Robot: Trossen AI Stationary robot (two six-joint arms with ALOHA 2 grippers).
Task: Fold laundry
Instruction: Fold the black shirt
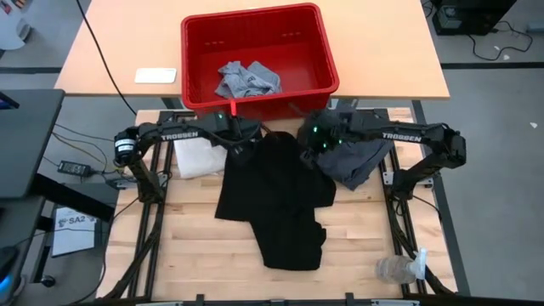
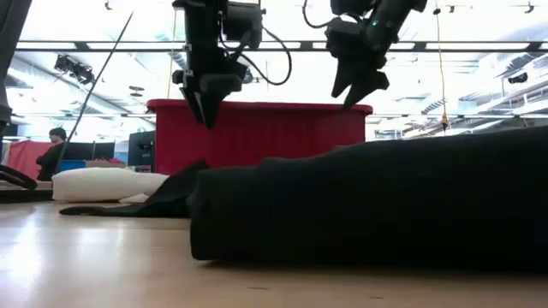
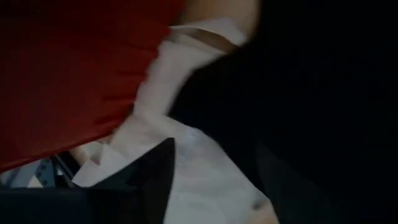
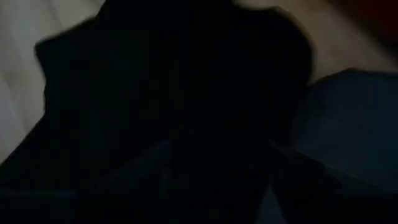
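Above the far edge of the black garment (image 1: 276, 200), both grippers, left gripper (image 2: 208, 109) and right gripper (image 2: 354, 90), hang apart and empty; smooth wrinkles before folding, I judge.

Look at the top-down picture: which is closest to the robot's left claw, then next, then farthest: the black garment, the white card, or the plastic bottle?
From the left gripper:
1. Black garment, right beside it on the table.
2. White card, on the far table beside the red bin.
3. Plastic bottle, near corner on the right arm's side.
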